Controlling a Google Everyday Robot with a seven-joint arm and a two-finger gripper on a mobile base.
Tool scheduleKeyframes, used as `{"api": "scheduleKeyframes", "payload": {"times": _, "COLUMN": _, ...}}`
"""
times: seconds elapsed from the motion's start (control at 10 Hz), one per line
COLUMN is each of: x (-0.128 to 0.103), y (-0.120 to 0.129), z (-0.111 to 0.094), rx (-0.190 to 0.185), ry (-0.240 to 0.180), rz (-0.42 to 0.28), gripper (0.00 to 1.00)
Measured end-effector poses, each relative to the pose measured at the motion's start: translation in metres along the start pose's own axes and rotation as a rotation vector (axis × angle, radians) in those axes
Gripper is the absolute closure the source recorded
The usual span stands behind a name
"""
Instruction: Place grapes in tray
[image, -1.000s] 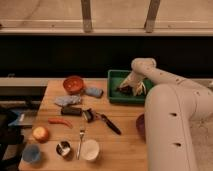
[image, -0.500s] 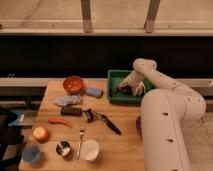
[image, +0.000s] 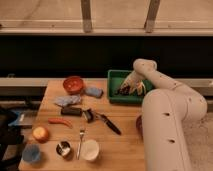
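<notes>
The green tray (image: 116, 77) sits at the table's back right. My gripper (image: 126, 89) reaches down into it from the white arm (image: 165, 115), which curves over the table's right side. A small dark cluster, the grapes (image: 121, 92), lies in the tray right at the gripper. I cannot tell whether the gripper still holds them. A pale yellow banana piece (image: 140, 89) lies in the tray just to the right.
On the wooden table (image: 125, 150) are an orange bowl (image: 74, 84), a blue sponge (image: 93, 92), a grey cloth (image: 66, 101), a red chili (image: 60, 121), an apple (image: 40, 133), a blue cup (image: 31, 153), a white cup (image: 90, 149), a fork (image: 80, 140) and a black-handled utensil (image: 110, 124).
The arm's large body has shifted slightly left over the table's right side. The gripper has stayed low inside the tray at the grapes.
</notes>
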Motion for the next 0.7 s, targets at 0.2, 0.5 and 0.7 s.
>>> {"api": "scheduleKeyframes", "payload": {"times": 0.2, "x": 0.000, "y": 0.001, "z": -0.016, "rx": -0.037, "ry": -0.023, "rz": -0.001, "gripper": 1.00}}
{"api": "scheduleKeyframes", "payload": {"times": 0.5, "x": 0.001, "y": 0.016, "z": -0.049, "rx": -0.053, "ry": -0.066, "rz": -0.039, "gripper": 1.00}}
{"api": "scheduleKeyframes", "payload": {"times": 0.7, "x": 0.003, "y": 0.031, "z": -0.081, "rx": -0.062, "ry": -0.118, "rz": -0.081, "gripper": 1.00}}
